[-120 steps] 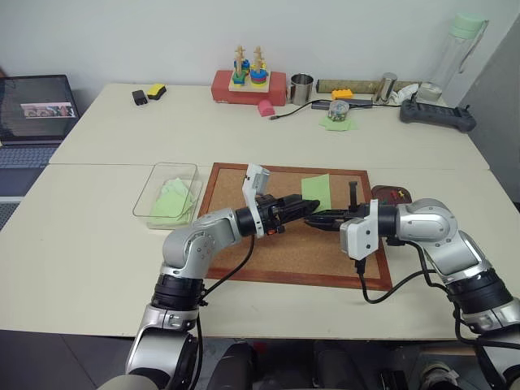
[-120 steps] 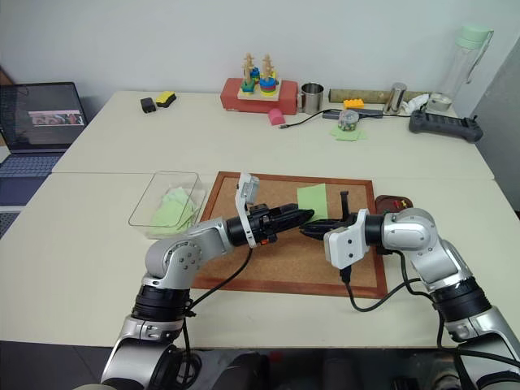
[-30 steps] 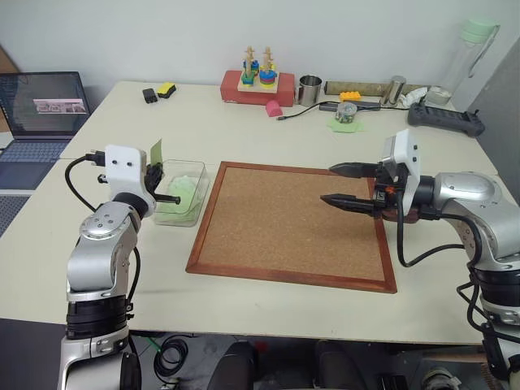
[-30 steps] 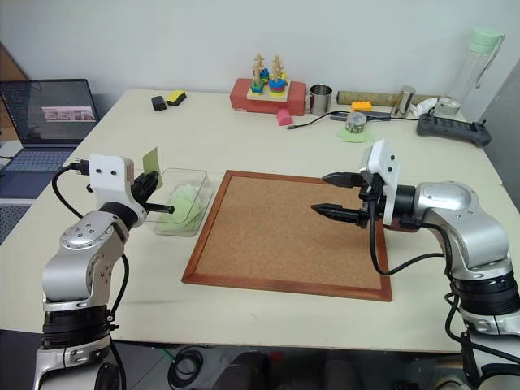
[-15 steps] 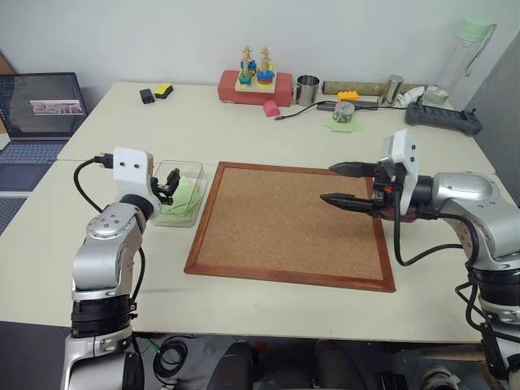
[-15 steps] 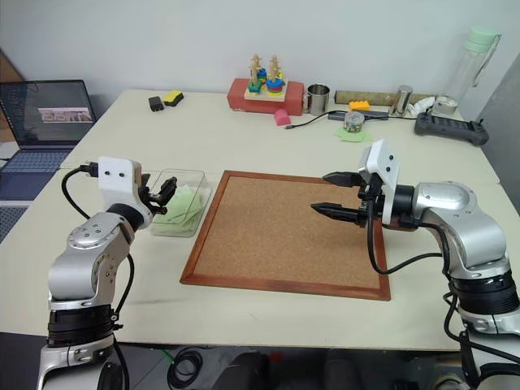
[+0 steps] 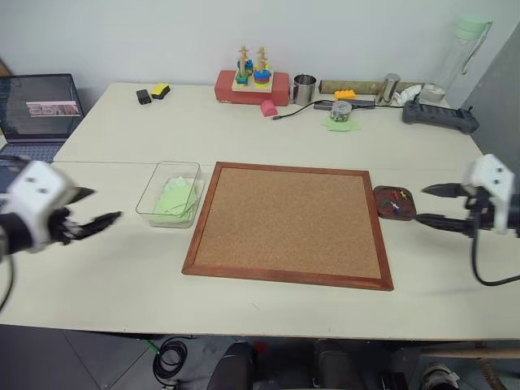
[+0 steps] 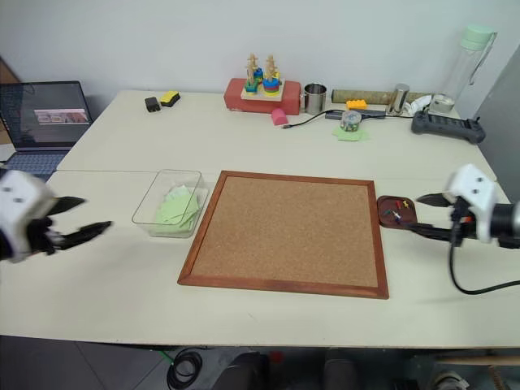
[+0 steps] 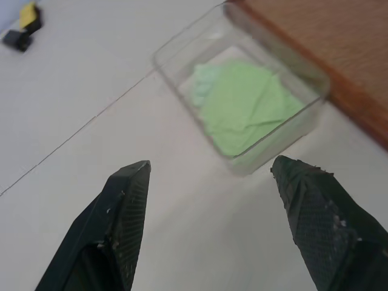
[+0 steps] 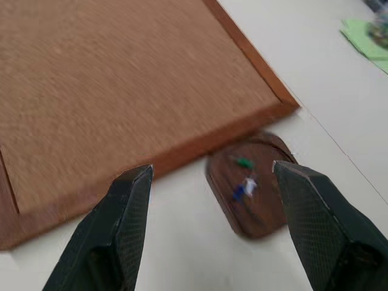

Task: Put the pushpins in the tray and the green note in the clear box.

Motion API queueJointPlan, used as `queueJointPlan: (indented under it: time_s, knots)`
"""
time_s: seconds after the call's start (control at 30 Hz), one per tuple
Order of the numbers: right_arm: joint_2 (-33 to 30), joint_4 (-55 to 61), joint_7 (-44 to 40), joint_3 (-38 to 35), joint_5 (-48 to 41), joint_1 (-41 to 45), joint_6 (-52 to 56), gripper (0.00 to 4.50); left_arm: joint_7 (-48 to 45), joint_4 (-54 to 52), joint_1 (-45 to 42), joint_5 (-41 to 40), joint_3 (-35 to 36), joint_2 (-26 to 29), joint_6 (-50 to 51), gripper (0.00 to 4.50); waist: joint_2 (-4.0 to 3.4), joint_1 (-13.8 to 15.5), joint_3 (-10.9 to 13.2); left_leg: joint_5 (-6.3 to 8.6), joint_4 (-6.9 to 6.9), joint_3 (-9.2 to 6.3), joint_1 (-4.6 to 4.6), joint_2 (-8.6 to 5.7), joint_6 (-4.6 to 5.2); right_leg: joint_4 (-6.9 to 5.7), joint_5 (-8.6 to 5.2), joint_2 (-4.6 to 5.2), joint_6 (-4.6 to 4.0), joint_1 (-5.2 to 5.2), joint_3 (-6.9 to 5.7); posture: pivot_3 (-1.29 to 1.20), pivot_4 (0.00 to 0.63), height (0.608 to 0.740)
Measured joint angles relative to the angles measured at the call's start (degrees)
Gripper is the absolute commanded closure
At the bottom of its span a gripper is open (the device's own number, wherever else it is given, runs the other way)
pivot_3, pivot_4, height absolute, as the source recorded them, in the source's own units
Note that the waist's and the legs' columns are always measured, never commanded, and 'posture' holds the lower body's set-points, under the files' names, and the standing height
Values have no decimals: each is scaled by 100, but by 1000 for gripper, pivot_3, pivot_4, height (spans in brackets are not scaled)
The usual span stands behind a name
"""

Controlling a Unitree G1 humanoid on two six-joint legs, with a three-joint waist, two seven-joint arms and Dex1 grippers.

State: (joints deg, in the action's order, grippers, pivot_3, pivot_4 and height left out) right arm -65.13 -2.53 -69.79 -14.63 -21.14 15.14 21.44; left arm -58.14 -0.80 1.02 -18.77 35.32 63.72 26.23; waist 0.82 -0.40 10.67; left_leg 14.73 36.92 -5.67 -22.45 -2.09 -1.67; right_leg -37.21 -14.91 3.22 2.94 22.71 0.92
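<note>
The green note (image 7: 173, 197) lay in the clear box (image 7: 149, 197) at centre left; pushpins (image 7: 396, 198) sat in the tray (image 7: 382, 205) at centre right. Both grippers, left (image 7: 91, 207) and right (image 7: 431, 205), stood open and empty; the task appeared complete.

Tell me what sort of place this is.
Probably an office or lab room set up for robot tabletop trials. Plain pale tables stand against a bare wall, an open laptop sits at the left, and along the back edge there are assorted props: a wooden stacking toy, a metal cup and a handheld controller.
</note>
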Motion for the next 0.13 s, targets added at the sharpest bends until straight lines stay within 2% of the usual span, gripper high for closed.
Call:
queueJointPlan:
  time_s: [0.13]
  knots:
    - [-121, -210, -224, -232, -39, -160, -101, 1205, -374, 606, 106, -5, 286, 63, -293, 1090, 0, -30, 0, 0, 4, 9, 7, 6, 1, 0, 5, -2, -6, -6, 2, 0, 150, 740]
